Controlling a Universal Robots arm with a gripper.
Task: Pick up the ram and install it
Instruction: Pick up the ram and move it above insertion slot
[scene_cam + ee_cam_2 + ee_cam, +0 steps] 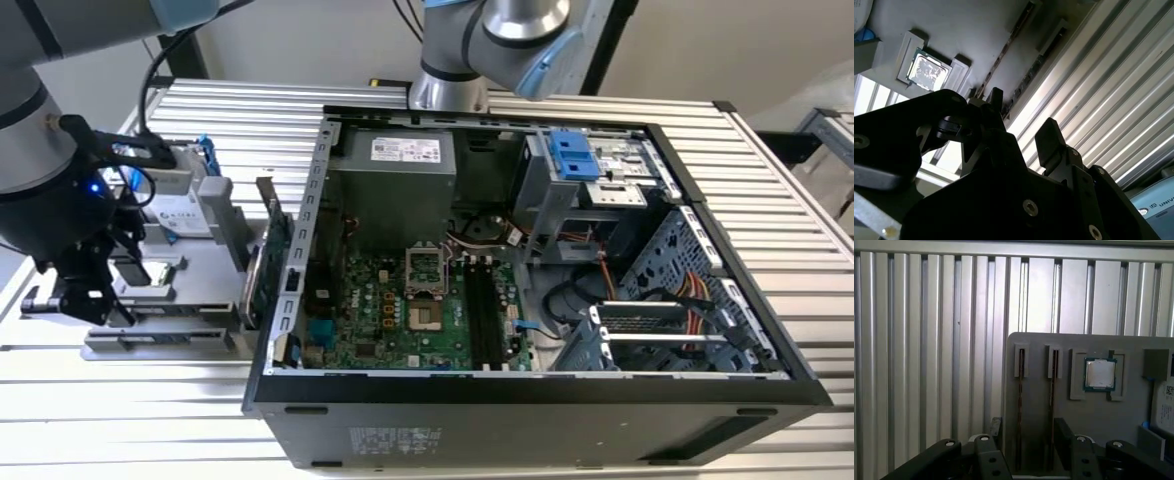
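Note:
Two ram sticks stand on edge in slots of a grey parts holder [1094, 420]. In the first wrist view they show as thin dark lines, one ram [1020, 405] beside the other ram [1053, 405]. The second wrist view catches the same ram sticks [1015, 37] edge-on. My gripper [1029, 432] hovers just above them, open, with one black finger [995, 426] on each side and nothing held. In the exterior view the gripper [74, 300] hangs over the holder [147, 345] at that view's left. The motherboard's long black memory slots [489, 318] lie inside the open computer case [534, 400].
A bare processor chip [1100, 374] sits in a recess of the holder. A silver hard drive with a blue handle [194, 205] stands at the back of the holder, and a green expansion card [274, 265] stands between holder and case. The ribbed aluminium table [227, 110] runs all round. Another arm's base [454, 60] stands behind the case.

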